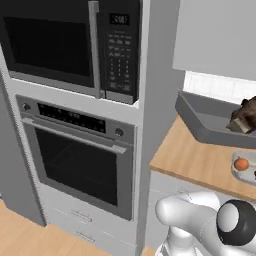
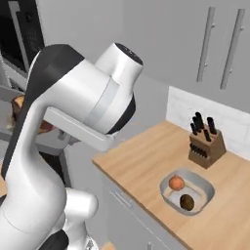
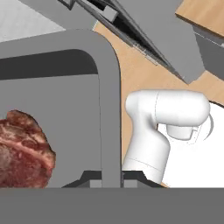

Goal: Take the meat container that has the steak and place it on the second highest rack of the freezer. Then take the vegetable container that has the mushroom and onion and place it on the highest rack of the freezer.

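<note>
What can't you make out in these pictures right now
- Steak: hand view's left edge cuts it off.
- Meat container: left base view's right edge crops it.
- Gripper: tips barely rise above the hand view's bottom, straddling the container wall.
- Mushroom: too small for detail.

On the desk [image 2: 141,166], the vegetable container [image 2: 205,183] holds the onion [image 2: 176,183] beside the mushroom [image 2: 187,201]; behind the container stands the knife block [image 2: 206,146].
</note>
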You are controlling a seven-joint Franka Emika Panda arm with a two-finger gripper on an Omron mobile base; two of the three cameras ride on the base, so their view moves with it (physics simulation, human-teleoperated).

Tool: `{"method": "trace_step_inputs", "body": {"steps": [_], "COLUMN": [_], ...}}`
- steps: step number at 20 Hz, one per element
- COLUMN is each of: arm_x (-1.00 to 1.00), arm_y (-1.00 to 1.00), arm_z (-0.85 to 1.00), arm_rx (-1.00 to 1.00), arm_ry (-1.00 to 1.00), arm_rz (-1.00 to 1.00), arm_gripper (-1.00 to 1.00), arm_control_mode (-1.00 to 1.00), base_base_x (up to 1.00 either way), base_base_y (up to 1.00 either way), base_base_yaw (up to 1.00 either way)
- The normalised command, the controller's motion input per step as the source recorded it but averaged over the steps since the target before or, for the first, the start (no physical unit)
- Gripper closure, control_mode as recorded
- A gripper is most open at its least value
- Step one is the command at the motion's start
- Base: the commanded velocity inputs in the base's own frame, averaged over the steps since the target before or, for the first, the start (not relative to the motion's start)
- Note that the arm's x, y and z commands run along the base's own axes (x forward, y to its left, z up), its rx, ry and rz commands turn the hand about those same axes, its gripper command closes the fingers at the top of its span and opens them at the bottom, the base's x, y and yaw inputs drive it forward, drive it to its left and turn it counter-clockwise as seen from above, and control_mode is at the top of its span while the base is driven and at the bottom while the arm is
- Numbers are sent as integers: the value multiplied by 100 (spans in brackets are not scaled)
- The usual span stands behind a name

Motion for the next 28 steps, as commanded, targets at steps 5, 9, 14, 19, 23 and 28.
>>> {"method": "trace_step_inputs", "body": {"steps": [5, 9, 14, 19, 23, 28], "arm_x": [0, 0, 0, 0, 0, 0], "arm_y": [0, 0, 0, 0, 0, 0], "arm_z": [0, 0, 0, 0, 0, 0], "arm_rx": [0, 0, 0, 0, 0, 0], "arm_ry": [0, 0, 0, 0, 0, 0], "arm_rz": [0, 0, 0, 0, 0, 0], "arm_gripper": [100, 100, 100, 100, 100, 100], "arm_control_mode": [100, 100, 100, 100, 100, 100], "base_base_x": [1, 0, 0, 5, 41, 71], "base_base_y": [17, 17, 19, 16, 16, 42], "base_base_yaw": [72, 77, 76, 62, 8, -8]}}
